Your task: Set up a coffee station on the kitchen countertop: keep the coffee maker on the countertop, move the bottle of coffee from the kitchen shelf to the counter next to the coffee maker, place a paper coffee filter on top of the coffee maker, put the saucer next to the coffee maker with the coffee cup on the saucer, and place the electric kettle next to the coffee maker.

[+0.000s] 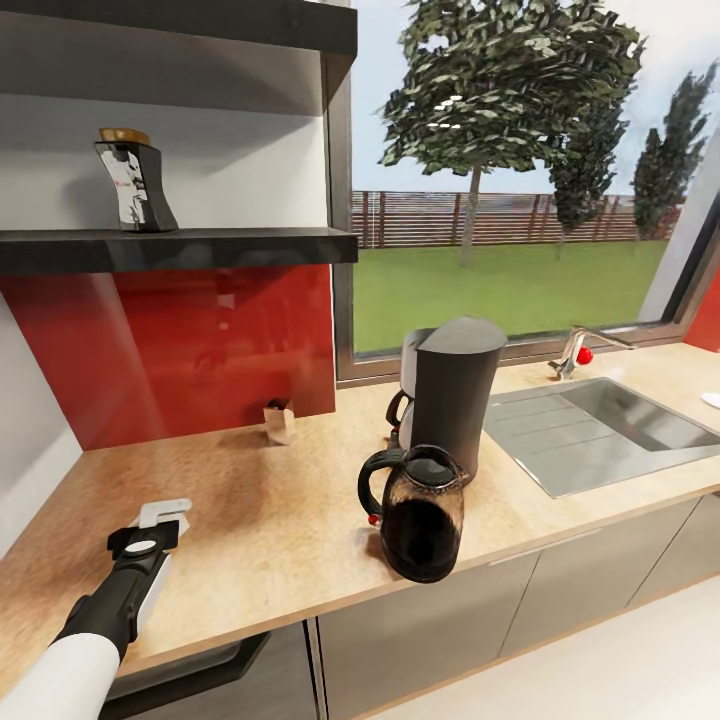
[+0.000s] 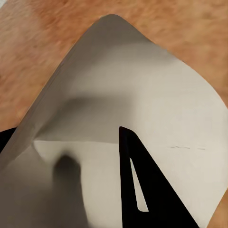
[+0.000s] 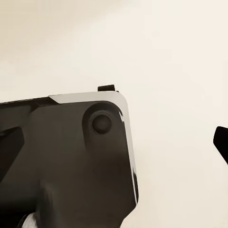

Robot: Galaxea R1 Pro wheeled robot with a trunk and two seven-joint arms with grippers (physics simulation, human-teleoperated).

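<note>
The dark coffee maker (image 1: 448,392) stands mid-countertop (image 1: 260,500), left of the sink. The brown glass electric kettle (image 1: 420,512) sits just in front of it, near the counter's front edge. The bottle of coffee (image 1: 134,186) is up on the dark kitchen shelf (image 1: 200,246) at the left. My left gripper (image 1: 160,520) hovers low over the counter's left part, shut on the off-white paper coffee filter (image 2: 142,95), which spreads out past a black finger (image 2: 142,190). In the right wrist view, one fingertip (image 3: 221,141) shows at the edge, apart from its mate, above a pale floor.
A steel sink (image 1: 600,430) with a faucet (image 1: 575,350) takes up the counter's right part. A small brown object (image 1: 279,421) stands by the red backsplash. A sliver of something flat and white (image 1: 711,400) lies at the far right edge. Bare wood stretches between my left gripper and the kettle.
</note>
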